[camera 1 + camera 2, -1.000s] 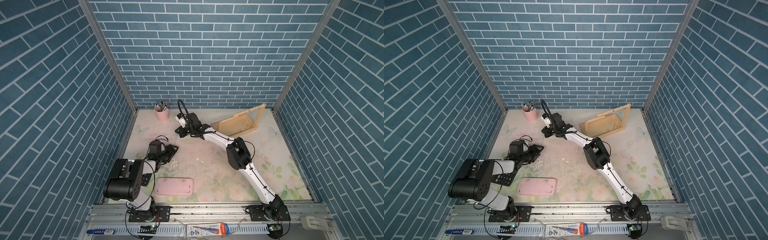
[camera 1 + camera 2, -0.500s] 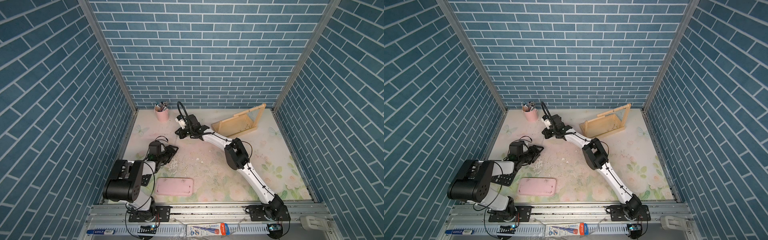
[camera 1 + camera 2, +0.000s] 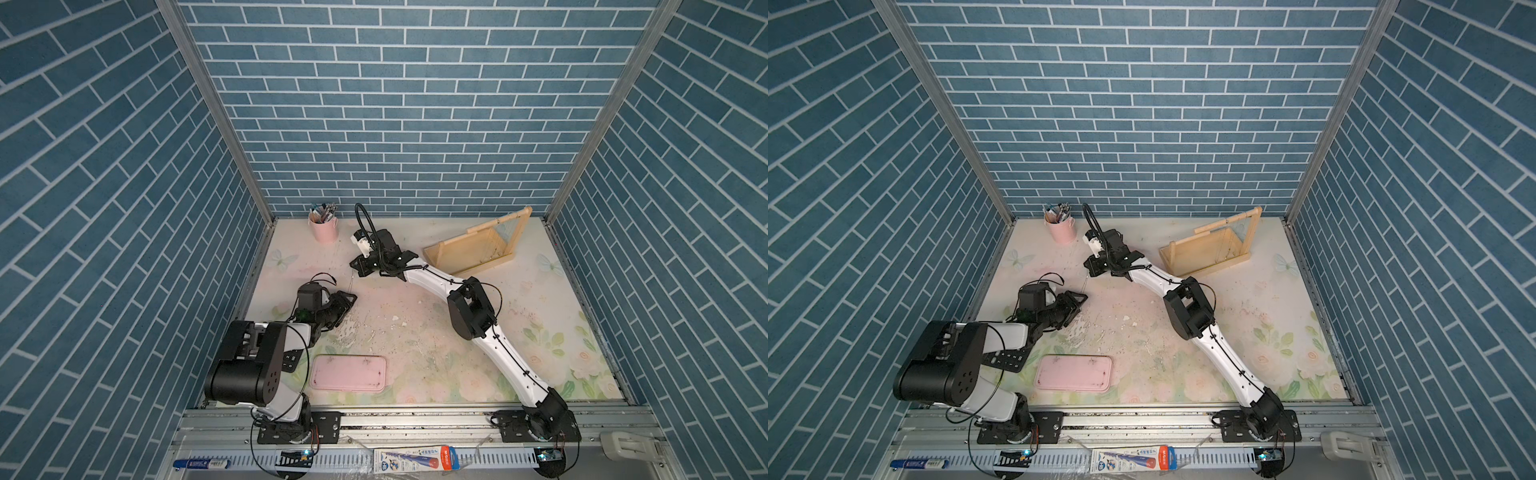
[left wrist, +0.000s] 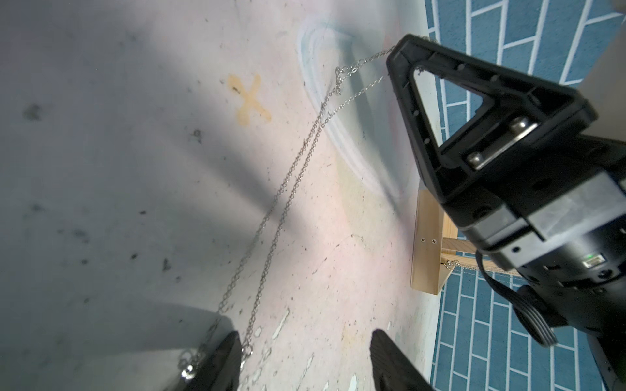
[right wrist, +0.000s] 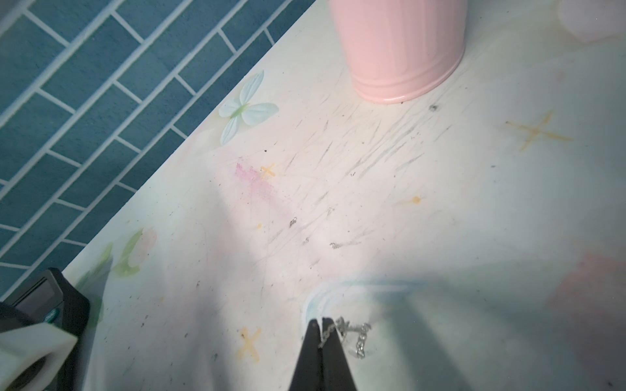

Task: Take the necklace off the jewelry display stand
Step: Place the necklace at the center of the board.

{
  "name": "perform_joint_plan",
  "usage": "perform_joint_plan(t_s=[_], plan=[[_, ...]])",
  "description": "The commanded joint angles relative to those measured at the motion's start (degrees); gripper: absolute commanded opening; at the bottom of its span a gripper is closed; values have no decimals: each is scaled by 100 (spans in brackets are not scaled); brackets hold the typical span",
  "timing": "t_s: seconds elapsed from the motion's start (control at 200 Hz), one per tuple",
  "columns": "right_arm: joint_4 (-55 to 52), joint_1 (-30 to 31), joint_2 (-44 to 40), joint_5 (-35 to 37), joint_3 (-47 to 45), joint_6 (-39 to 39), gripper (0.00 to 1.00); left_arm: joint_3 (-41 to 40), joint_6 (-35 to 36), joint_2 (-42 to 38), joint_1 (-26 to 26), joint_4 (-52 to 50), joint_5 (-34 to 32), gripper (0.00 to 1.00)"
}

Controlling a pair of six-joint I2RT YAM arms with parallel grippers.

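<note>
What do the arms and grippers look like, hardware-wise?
Left arm and right arm: white link shells, black joint housings, thin black cables outside. Right gripper: black triangular fingers with cut-outs, two silver screws, black body. Left gripper: black fingers.

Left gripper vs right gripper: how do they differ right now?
Jaws: the left gripper stands open; the right gripper is shut.
Load: the right gripper pinches the necklace; the left gripper clamps nothing, and the necklace only trails past one jaw.
Reach: the right gripper is far out near the pink cup; the left gripper sits near its base.
Shared: both black, low over the table, off the jewelry display stand.
</note>
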Motion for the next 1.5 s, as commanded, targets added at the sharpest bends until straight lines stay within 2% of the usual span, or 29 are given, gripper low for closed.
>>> perform_joint_plan(t_s=[0.0, 0.41, 1.495], plan=[[8, -29, 220, 10, 162, 168, 0, -221, 71, 109, -24, -703, -61, 63], [103, -30, 212, 1, -37, 287, 2, -217, 81, 78, -30, -780, -54, 63], [-238, -98, 128, 564, -137, 269, 20, -270, 178, 30, -30, -991, -69, 63]])
